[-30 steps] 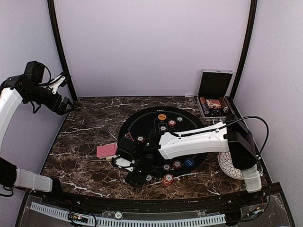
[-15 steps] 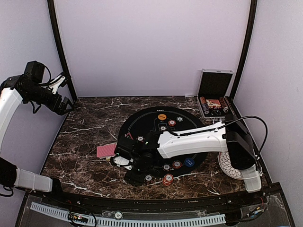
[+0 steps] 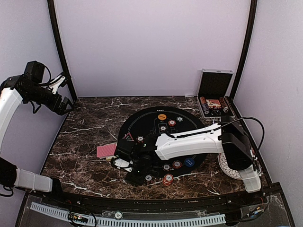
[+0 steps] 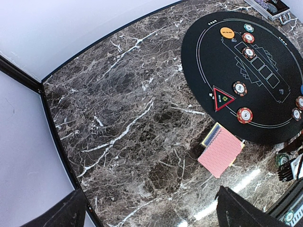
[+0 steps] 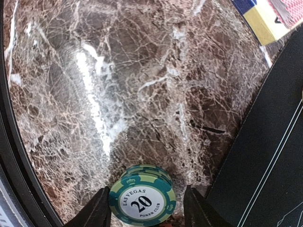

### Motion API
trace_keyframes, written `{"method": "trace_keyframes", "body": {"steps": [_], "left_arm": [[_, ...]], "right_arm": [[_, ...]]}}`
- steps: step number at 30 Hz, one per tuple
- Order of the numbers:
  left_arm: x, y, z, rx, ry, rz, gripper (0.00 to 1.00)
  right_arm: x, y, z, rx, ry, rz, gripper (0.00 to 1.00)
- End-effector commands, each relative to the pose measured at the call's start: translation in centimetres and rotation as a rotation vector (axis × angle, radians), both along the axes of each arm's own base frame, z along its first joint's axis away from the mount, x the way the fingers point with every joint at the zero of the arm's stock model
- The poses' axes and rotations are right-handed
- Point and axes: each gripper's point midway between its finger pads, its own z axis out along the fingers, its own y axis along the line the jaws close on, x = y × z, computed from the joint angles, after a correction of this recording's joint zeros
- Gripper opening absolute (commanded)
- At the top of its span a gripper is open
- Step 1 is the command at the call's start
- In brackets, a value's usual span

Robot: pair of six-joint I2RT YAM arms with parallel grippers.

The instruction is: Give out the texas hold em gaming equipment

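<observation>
Poker chips (image 5: pixel 142 201), a short green and white stack with "20" printed on the top one, sit on the dark marble tabletop (image 5: pixel 94 71) just off the edge of the round black mat (image 5: pixel 265 156). The right jaws stand partly open around this stack, low over the tabletop. One finger (image 5: pixel 98 213) is right at the stack's left edge, touching or nearly so. The other finger (image 5: pixel 196 210) stands just clear of the right edge with a thin gap showing. The stack is bracketed, not clamped. The right arm (image 3: pixel 189 142) reaches across the near part of the mat to get there.

The left arm (image 3: pixel 14 101) is raised at the left wall. The left jaws are spread wide, well above the tabletop, and hold nothing.

A deck of red-backed playing cards (image 4: pixel 221 151) lies on the tabletop just beside the mat's left edge, near the green stack. On the mat lie a triangular marker (image 4: pixel 222 98), several red and white chips (image 4: pixel 245 115), an orange button (image 4: pixel 227 32) toward the far side and a blue button (image 3: pixel 189 162) toward the near side. More red chips (image 3: pixel 167 179) sit at the mat's near edge.

A silver case (image 3: pixel 215 92) stands open at the far right corner, and a white plate (image 3: pixel 227 168) lies on the right, partly under the right arm.
</observation>
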Motion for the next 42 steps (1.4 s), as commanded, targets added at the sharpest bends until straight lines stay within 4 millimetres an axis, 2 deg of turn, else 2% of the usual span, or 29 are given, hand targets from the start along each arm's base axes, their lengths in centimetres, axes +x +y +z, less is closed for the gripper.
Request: {"method": "trace_keyframes", "body": {"steps": [1,7,12,16,23,26,29,37,42], "left_arm": [[-0.8,-0.2,0.3,0.003,0.003,-0.017,0.99],[-0.7,-0.2,0.1,0.001,0.006,-0.016,0.99],[-0.7,-0.2,0.0,0.003,0.009,-0.016,0.99],[-0.7,-0.2,-0.1,0.005,0.010,-0.015,0.99],[-0.7,-0.2,-0.3,0.002,0.016,-0.015,0.99],[-0.8,-0.2,-0.2,0.005,0.015,-0.014,0.99],[-0.8,-0.2,-0.2,0.005,0.013,-0.014,0.99],[-0.9,-0.2,-0.2,0.003,0.012,-0.013,0.99],[-1.0,-0.1,-0.1,0.009,0.008,-0.012,0.99]], "right_arm": [[-0.1,1.3,1.6,0.055,-0.005,0.004,0.51],[-0.2,1.4,2.1,0.064,-0.004,0.001,0.40],[-0.3,1.5,2.6,0.070,-0.005,0.002,0.35],[0.0,1.6,3.7,0.087,-0.020,-0.002,0.29],[1.9,1.9,6.3,0.115,-0.071,-0.049,0.22],[3.7,1.6,6.8,0.126,-0.087,-0.098,0.19],[6.7,0.8,6.6,0.125,-0.097,-0.181,0.18],[13.7,-0.5,3.9,0.107,-0.109,-0.362,0.17],[15.9,-0.8,2.6,0.105,-0.098,-0.407,0.17]]}}
